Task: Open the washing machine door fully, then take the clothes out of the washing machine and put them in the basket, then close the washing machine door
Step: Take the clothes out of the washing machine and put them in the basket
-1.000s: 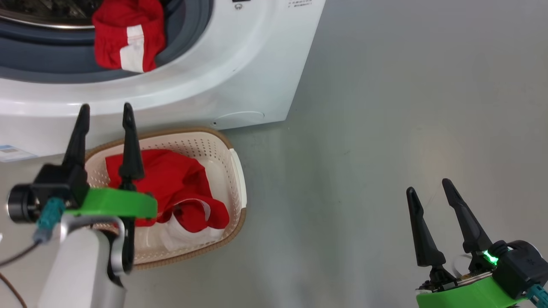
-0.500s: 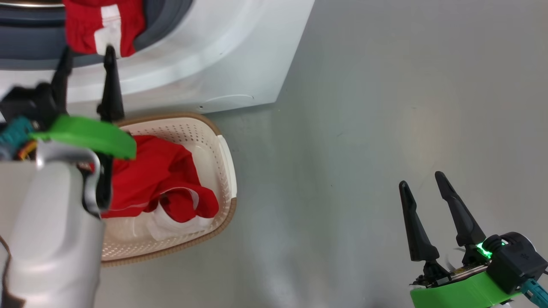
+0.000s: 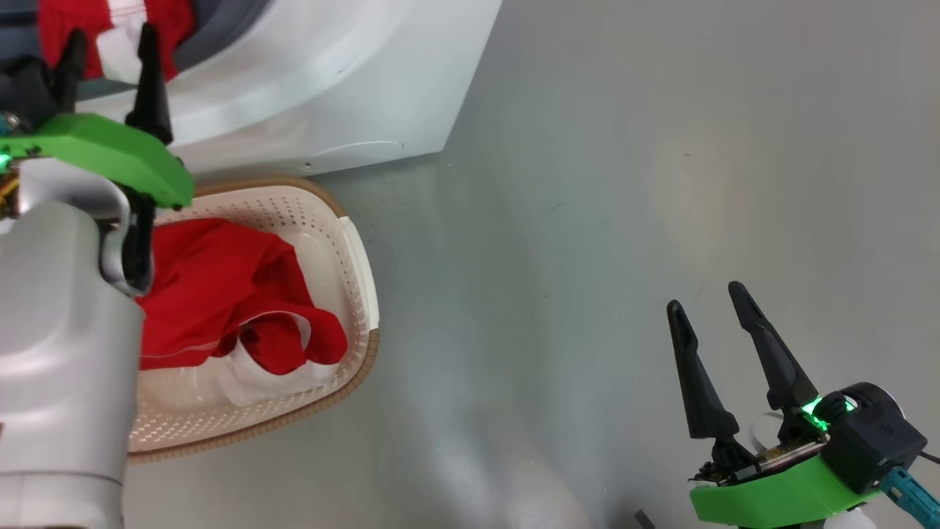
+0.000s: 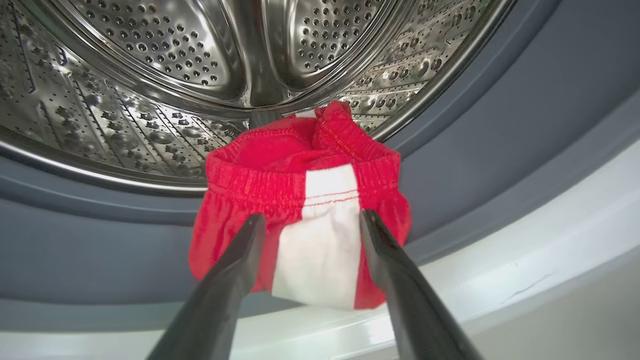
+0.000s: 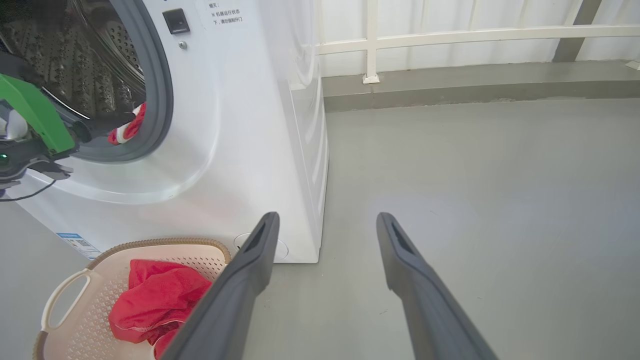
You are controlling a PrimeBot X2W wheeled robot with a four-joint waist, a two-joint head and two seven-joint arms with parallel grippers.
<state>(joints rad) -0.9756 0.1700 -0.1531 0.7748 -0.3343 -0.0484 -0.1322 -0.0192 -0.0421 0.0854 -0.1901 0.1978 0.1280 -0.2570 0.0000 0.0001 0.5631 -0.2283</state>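
- Upper left of the right wrist view: short lines of small dark Chinese print (image 5: pixel 224 12) stand on the white front of the washing machine (image 5: pixel 240 125), just right of a dark square (image 5: pixel 175 21). They are too small to read with certainty.
- Lower left of that view: a blue-and-white label sticker (image 5: pixel 76 244) sits at the machine's bottom corner, its print illegible.

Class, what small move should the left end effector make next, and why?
Probably ease the left end effector forward, then close: its open fingers flank the red garment draped over the grey rubber ring, not yet gripping it.
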